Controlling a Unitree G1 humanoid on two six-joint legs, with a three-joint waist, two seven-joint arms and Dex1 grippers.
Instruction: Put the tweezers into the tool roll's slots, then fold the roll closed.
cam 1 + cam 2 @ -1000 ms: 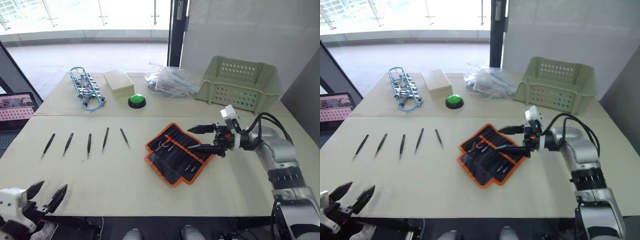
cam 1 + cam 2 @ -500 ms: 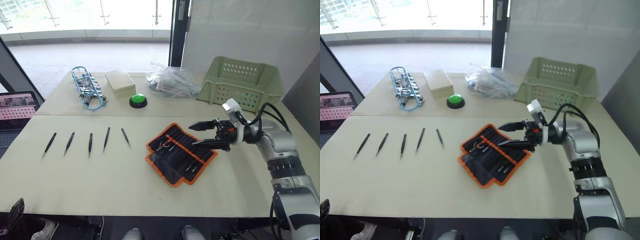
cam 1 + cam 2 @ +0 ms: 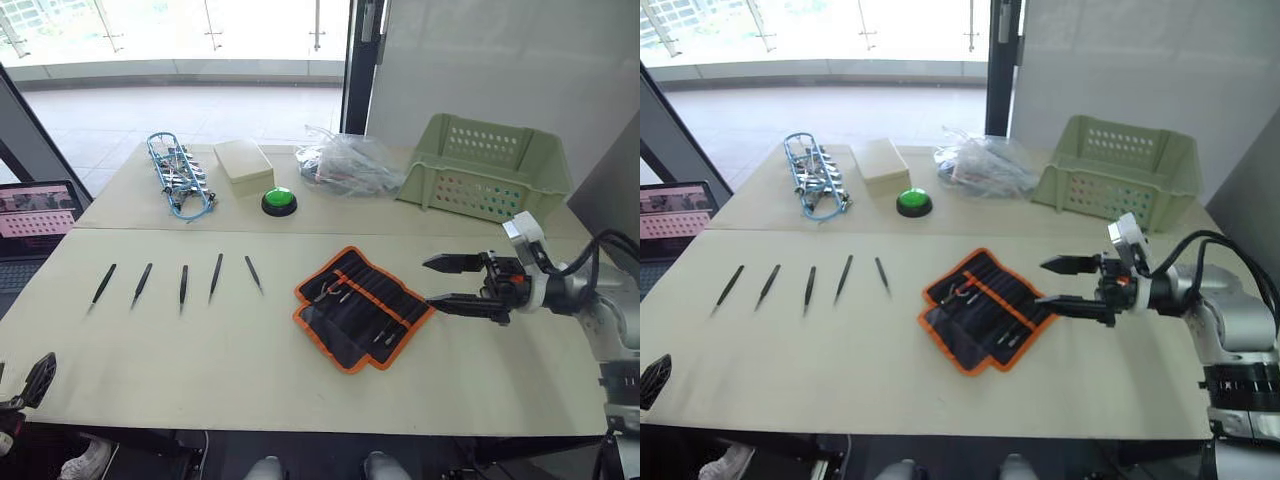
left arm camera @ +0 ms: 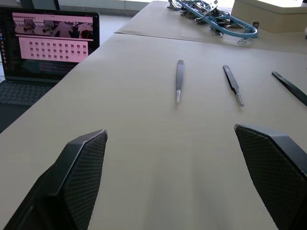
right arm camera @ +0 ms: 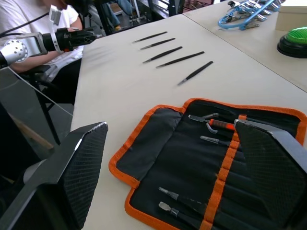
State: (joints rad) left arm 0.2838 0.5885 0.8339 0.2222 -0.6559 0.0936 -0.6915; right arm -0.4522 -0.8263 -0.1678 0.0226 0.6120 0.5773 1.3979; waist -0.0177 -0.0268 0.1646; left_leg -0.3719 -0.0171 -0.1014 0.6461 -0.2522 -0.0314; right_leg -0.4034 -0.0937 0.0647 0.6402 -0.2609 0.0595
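Matte beige tabletop [image 3: 250,370]: slim tweezers [image 3: 184,283], fabric tool roll [image 3: 362,306] unrolled, both hands [image 3: 462,284] [image 4: 177,187] spread apart.

left tool [image 3: 38,378] mostly past the edge, perhaps open

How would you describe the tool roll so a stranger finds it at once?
On the beige table, look just right of the row of five black tweezers. The tool roll lies open and flat there, the only black fabric piece with bright orange edging.
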